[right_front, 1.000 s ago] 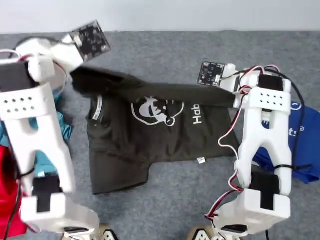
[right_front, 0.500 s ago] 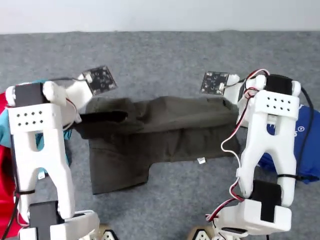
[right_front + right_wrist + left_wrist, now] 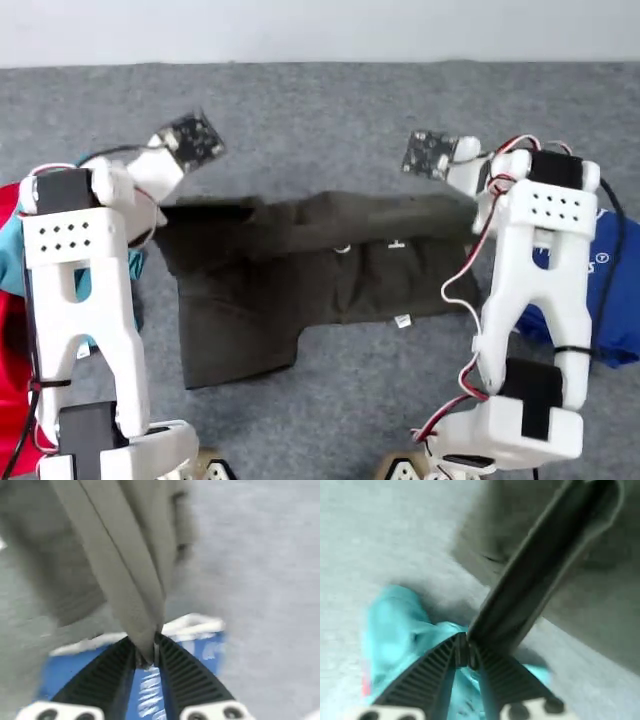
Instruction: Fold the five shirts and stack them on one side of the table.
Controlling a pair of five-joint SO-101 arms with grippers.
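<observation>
High: dark shirt (image 3: 320, 265) lies between the arms on table (image 3: 320, 110), bare room beyond its far fold, blue shirt (image 3: 610, 290) at right edge; left wrist: left gripper (image 3: 468, 652) pinches its fold above teal shirt (image 3: 395, 625); right wrist: right gripper (image 3: 146, 656) pinches its edge.

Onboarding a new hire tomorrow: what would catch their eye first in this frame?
The dark olive shirt lies across the middle of the gray table, its far part folded over. The left gripper and right gripper are each shut on the folded edge, one at either end. Bright shirts sit at the sides: a teal shirt and red shirt by the left arm, a blue shirt by the right.
</observation>
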